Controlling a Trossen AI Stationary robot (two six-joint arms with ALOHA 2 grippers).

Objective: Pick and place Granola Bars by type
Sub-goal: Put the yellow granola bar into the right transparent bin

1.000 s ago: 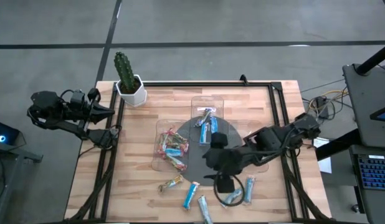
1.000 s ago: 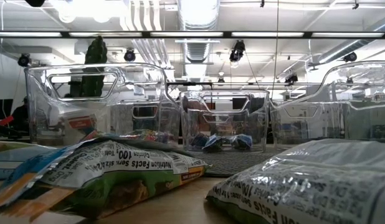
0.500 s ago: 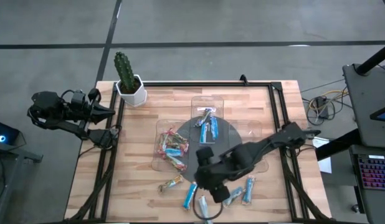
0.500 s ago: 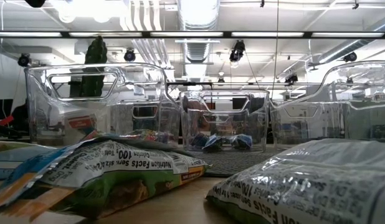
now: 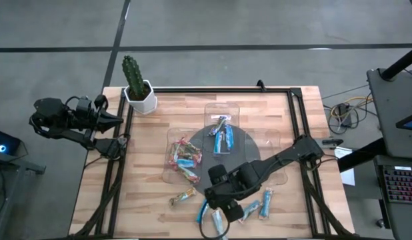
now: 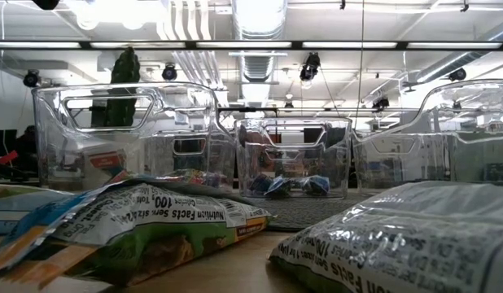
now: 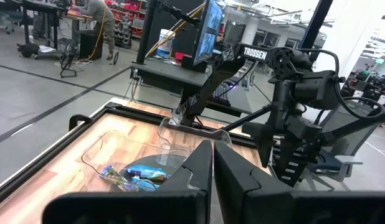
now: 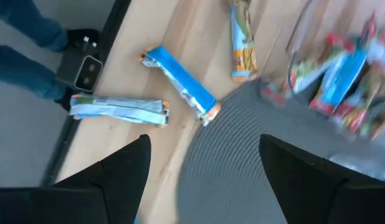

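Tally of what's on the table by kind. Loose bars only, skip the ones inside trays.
Loose granola bars: 5 (one partly under the right arm)
Clear trays: 3
Potted cactus: 1
Round grey mat: 1
Total: 10

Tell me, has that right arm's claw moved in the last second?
Yes. In the high view the right gripper has swung toward the table's bottom edge, from beside the round grey mat to over the loose bars, jaws open.
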